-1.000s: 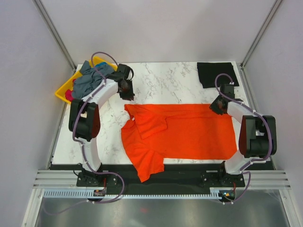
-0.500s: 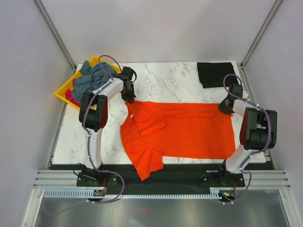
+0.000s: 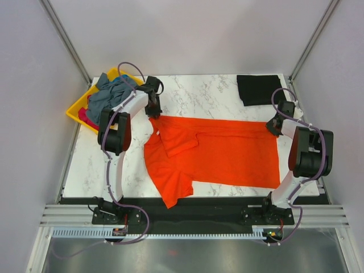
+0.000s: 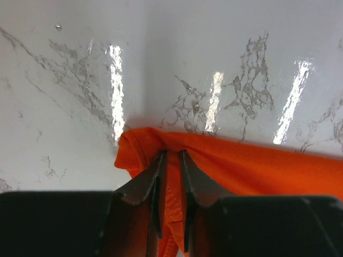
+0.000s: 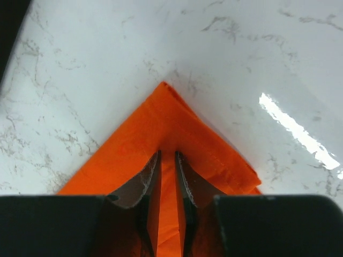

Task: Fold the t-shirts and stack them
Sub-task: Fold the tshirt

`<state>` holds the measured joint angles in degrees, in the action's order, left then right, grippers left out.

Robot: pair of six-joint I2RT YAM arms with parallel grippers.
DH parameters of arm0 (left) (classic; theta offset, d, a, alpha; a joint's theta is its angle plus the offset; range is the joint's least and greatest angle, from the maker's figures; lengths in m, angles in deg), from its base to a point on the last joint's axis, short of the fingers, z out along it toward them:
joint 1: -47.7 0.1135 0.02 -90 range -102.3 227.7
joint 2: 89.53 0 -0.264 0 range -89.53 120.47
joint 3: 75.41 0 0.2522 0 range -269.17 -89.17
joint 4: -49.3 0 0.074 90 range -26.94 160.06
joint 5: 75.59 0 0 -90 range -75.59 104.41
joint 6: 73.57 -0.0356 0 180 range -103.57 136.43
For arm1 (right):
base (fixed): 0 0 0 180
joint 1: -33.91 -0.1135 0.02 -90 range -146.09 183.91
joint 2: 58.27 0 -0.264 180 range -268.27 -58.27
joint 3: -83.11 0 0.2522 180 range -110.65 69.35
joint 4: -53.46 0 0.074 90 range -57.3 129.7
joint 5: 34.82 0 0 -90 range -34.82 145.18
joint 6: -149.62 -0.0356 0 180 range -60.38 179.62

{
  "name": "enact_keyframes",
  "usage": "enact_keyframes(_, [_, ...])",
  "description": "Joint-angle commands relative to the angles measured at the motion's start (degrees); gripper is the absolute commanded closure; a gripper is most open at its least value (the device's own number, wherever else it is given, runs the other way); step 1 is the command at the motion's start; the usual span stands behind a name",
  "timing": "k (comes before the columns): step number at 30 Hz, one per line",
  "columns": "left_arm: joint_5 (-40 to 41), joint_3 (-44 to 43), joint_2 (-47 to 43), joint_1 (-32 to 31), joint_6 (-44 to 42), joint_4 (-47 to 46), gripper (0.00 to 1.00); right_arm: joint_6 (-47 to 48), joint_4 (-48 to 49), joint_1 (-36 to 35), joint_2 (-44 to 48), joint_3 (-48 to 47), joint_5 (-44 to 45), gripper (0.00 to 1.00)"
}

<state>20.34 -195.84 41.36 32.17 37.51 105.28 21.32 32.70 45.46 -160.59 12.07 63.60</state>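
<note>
Left hand (image 4: 172, 155), right hand (image 5: 167, 155): each clamped on a far corner of orange t-shirt (image 3: 227, 153). Keep pull equal and low so cloth flattens on worktop (image 3: 199, 96).

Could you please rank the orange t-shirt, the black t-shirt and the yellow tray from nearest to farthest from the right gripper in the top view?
1. orange t-shirt: its right corner is pinched in the right gripper.
2. black t-shirt: just beyond, at the far right.
3. yellow tray: across at the far left.
</note>
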Motion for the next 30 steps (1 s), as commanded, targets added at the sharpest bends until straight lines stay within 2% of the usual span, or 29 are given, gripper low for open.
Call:
enact_keyframes(1, [4.3, -0.2, 2.7, 1.8, -1.3, 1.9, 0.78, -1.8, 0.1, 1.8, -0.1, 2.1, 5.5, 0.76])
enact_keyframes(8, [0.3, -0.6, -0.2, 1.9, -0.5, 1.8, 0.75, -2.4, 3.1, 2.3, -0.1, 1.8, -0.3, 0.76])
enact_keyframes(10, [-0.3, -1.5, -2.1, 1.9, -1.3, 2.1, 0.71, -1.9, 1.0, 2.3, 0.9, -0.8, -1.1, 0.75])
enact_keyframes(15, [1.4, 1.1, -15.7, 1.1, -3.8, 2.7, 0.65, -1.3, -9.2, 2.3, 5.5, -8.3, -2.2, 0.72])
enact_keyframes(17, [2.2, 7.3, -20.7, 0.1, -4.1, 2.6, 0.62, -1.0, -12.9, 2.3, 7.0, -9.6, -2.7, 0.69])
enact_keyframes(18, [2.2, 9.9, -26.2, -1.7, -4.0, 2.6, 0.61, -1.0, -13.7, 2.3, 8.4, -10.2, -3.9, 0.68])
enact_keyframes(20, [2.8, 18.8, -32.1, -4.3, -2.1, 2.4, 0.6, -1.2, -14.7, 2.3, 10.6, -9.9, -6.0, 0.66])
enact_keyframes(22, [3.8, 28.1, -40.1, -9.9, -0.3, 2.4, 0.57, -1.3, -15.0, 2.3, 12.1, -8.6, -8.2, 0.64])
enact_keyframes(25, [0.2, 38.4, -48.7, -16.5, 5.5, 3.5, 0.57, -1.2, -15.4, 2.3, 16.3, -6.2, -11.8, 0.61])
enact_keyframes(27, [0.0, 42.5, -52.6, -18.6, 8.9, 6.0, 0.58, -0.2, -15.5, 2.3, 17.8, -4.5, -13.1, 0.59])
enact_keyframes(30, [-5.7, 51.4, -60.7, -19.6, 16.7, 6.6, 0.62, 0.5, -15.9, 2.3, 20.1, -2.4, -14.6, 0.56])
